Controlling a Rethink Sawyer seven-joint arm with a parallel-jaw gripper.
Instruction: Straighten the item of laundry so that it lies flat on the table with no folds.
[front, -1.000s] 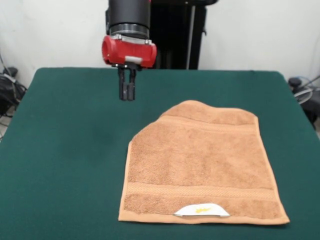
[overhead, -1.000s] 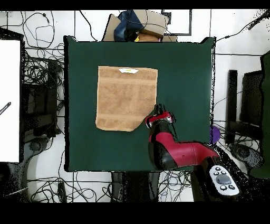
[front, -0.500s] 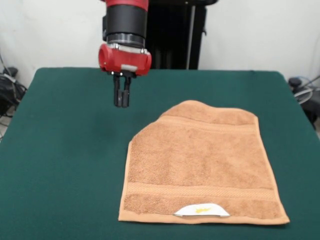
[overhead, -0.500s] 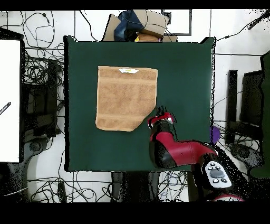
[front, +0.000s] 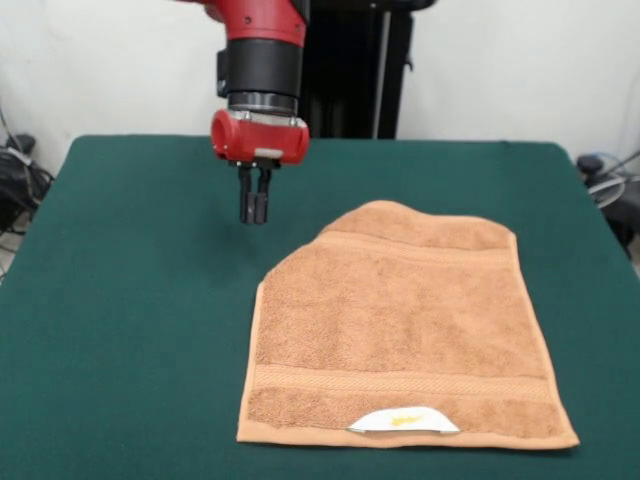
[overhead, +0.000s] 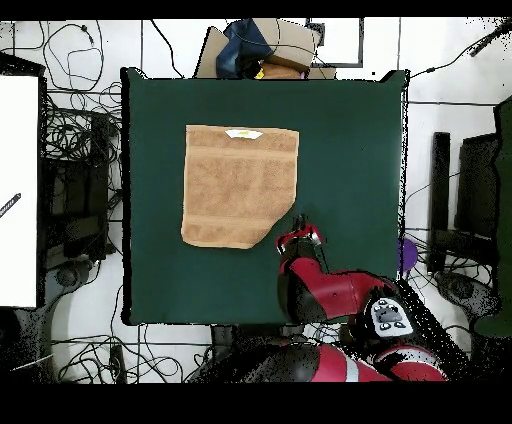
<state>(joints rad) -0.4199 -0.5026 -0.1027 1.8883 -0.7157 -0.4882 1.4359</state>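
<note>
Towel (front: 400, 325) flat on table (front: 130, 300), apart from pressed-together, empty claw (front: 254, 213) beside its folded corner.

White wall (front: 520, 60) behind; cables (overhead: 75, 130) strewn on pale floor.

A large rectangular table with a dark green felt-like top (front: 130, 300) (overhead: 350, 140) is carrying a single thing: a small light-brown terry towel with woven border bands (front: 400, 320) (overhead: 240, 185). The towel is lying mostly flat, with one far corner folded under so that its edge is running diagonally. A small white label with a yellow mark (front: 403, 420) (overhead: 244, 133) is sitting at the near edge in the front view.
</note>
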